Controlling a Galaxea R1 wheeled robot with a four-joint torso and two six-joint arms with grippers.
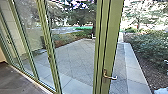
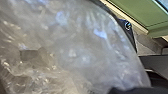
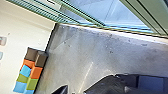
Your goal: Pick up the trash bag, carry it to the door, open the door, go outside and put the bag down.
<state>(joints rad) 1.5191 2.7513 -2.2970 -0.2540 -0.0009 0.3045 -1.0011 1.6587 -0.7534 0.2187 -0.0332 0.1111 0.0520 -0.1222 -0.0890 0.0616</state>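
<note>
In the left wrist view we see what looks like the trash bag (image 2: pixel 82 50), translucent and crumpled, close to the camera. We cannot tell whether either gripper is open or closed. Ahead we have green door frames (image 1: pixel 98 47), a handle (image 1: pixel 110 77) and paving (image 1: pixel 75 55) outside.

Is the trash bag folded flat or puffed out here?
Puffed out: the trash bag bulges to a broad rounded edge in the left wrist view, its translucent plastic creased.
</note>
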